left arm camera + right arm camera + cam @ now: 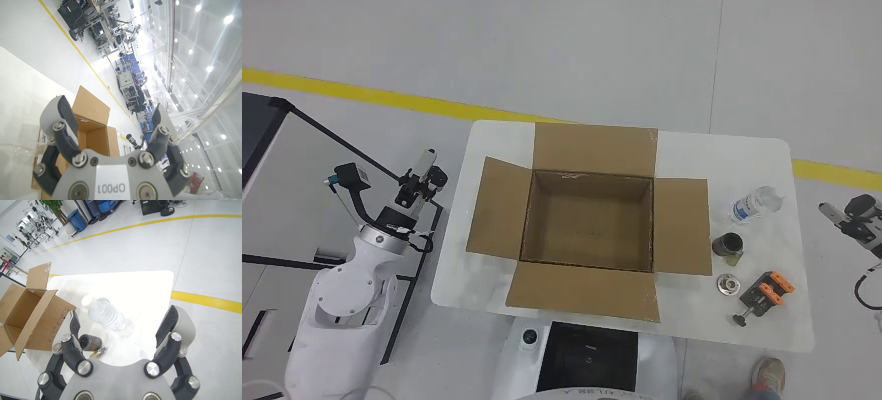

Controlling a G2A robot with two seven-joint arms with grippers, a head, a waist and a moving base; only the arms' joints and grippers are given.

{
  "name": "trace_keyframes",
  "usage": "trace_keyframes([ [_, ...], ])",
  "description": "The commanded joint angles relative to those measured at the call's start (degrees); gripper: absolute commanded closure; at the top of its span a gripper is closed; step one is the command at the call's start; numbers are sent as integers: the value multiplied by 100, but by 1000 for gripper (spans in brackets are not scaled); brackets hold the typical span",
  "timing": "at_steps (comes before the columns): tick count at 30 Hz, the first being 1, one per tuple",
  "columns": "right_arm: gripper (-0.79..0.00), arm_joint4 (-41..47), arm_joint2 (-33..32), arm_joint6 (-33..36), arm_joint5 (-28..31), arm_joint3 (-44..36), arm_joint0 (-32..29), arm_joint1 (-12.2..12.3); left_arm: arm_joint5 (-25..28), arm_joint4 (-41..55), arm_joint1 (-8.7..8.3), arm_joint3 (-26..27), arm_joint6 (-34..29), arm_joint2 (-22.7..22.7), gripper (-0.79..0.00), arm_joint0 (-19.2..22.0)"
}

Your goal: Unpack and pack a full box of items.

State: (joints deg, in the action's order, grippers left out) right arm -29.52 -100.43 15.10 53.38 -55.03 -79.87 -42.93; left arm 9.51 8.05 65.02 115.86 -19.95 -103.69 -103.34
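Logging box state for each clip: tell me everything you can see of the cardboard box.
The cardboard box is plain brown corrugated board, standing upright in the middle of the white table. All four top flaps are opened outward, one of them standing more upright than the rest, and its inside shows bare cardboard. Bits of torn tape cling to the flap edges, and one side wall bears printed marks. Only the table touches it.

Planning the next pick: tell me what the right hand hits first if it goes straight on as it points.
Most likely the water bottle, standing ahead of the open right hand, with the table beyond. Depth is unclear, so it could pass just beside it.
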Motion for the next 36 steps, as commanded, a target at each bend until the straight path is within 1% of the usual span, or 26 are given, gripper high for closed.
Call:
trace_keyframes([
  [1, -785, -1, 1, 0, 1, 1, 1, 0, 0, 0, 0, 0, 0, 0, -785, 0],
  [3, -785, -1, 1, 0, 1, 1, 1, 0, 0, 0, 0, 0, 0, 0, -785, 0],
  [4, 0, -1, 1, 0, 1, 1, 1, 0, 0, 0, 0, 0, 0, 0, 0, 0],
  [6, 0, -1, 1, 0, 1, 1, 1, 0, 0, 0, 0, 0, 0, 0, 0, 0],
  [7, -449, -1, 1, 0, 1, 1, 1, 0, 0, 0, 0, 0, 0, 0, -714, 0],
  [8, -785, -1, 1, 0, 1, 1, 1, 0, 0, 0, 0, 0, 0, 0, -785, 0],
  [9, 0, -1, 1, 0, 1, 1, 1, 0, 0, 0, 0, 0, 0, 0, 0, 0],
  [12, 0, -1, 1, 0, 1, 1, 1, 0, 0, 0, 0, 0, 0, 0, 0, 0],
  [13, -785, -1, 1, 0, 1, 1, 1, 0, 0, 0, 0, 0, 0, 0, -785, 0],
  [14, 0, -1, 1, 0, 1, 1, 1, 0, 0, 0, 0, 0, 0, 0, -785, 0],
  [15, 0, -1, 1, 0, 1, 1, 1, 0, 0, 0, 0, 0, 0, 0, 0, 0],
  [17, 0, -1, 1, 0, 1, 1, 1, 0, 0, 0, 0, 0, 0, 0, 0, 0],
  [18, -785, -1, 1, 0, 1, 1, 1, 0, 0, 0, 0, 0, 0, 0, -785, 0],
  [21, -785, -19, 1, -62, 89, -105, 6, -2, 0, 0, 0, 0, 0, 0, -785, 0],
  [24, -785, -438, -32, -591, 222, -302, -177, -29, 0, 0, 0, 0, 0, 0, -785, 0],
  [28, -785, -1162, 179, -1456, 43, -563, -455, -139, 0, 0, 0, 0, 0, 0, -785, 0],
  [31, -785, -1967, 435, -2348, -219, -722, -605, -238, 0, 0, 0, 0, 0, 0, -785, 0],
  [34, -785, -2799, 675, -3193, -563, -762, -674, -312, 0, 0, 0, 0, 0, 0, -785, 0],
  [36, -785, -3191, 819, -3573, -678, -701, -642, -347, 0, 0, 0, 0, 0, 0, -785, 0],
])
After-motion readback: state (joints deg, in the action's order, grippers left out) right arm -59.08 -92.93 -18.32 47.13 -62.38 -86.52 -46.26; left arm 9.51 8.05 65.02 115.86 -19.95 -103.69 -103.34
